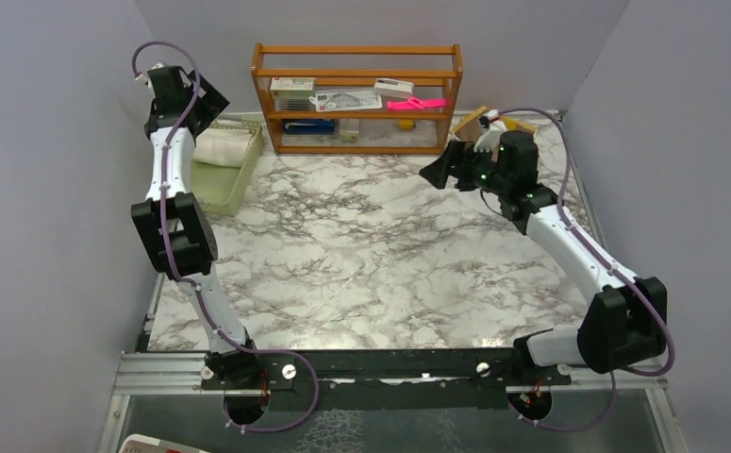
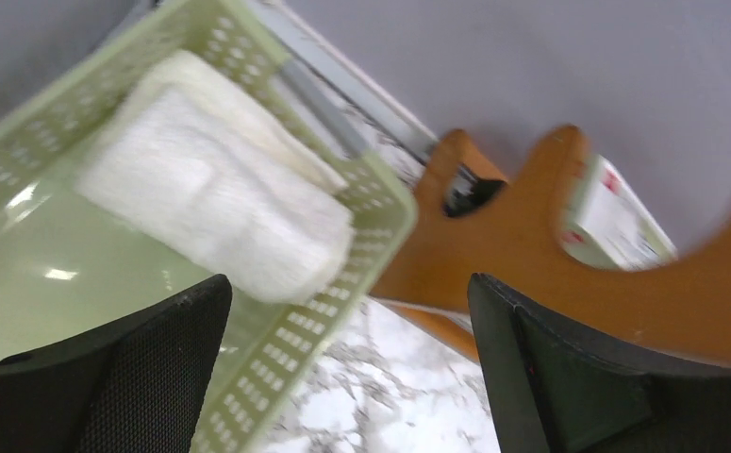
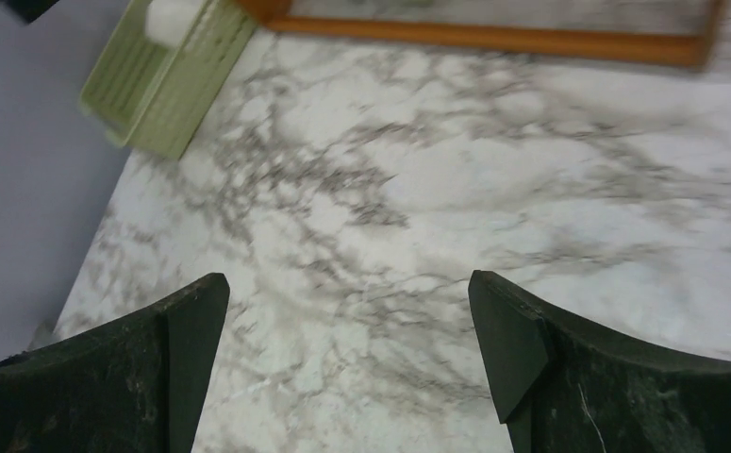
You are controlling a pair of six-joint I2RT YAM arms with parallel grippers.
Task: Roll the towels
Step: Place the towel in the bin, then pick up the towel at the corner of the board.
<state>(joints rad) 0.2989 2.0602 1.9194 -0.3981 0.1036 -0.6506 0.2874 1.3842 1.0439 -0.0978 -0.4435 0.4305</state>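
Left wrist: left end effector [image 2: 347,283] spread wide, empty; cream towel [image 2: 215,203] lies in green basket [image 2: 385,203]. Right end effector [image 3: 347,278] likewise.

The towel [image 1: 222,148] lies in the basket [image 1: 245,175] at the table's [image 1: 371,255] far-left corner, beside the shelf [image 1: 357,99].

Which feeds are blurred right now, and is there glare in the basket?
Left wrist: motion-smeared, worst on the wooden shelf; cream towel readable; small glare spots on the basket floor. Right wrist: mildly soft, marble table veins smeared toward the top. Top external: sharp, evenly lit.
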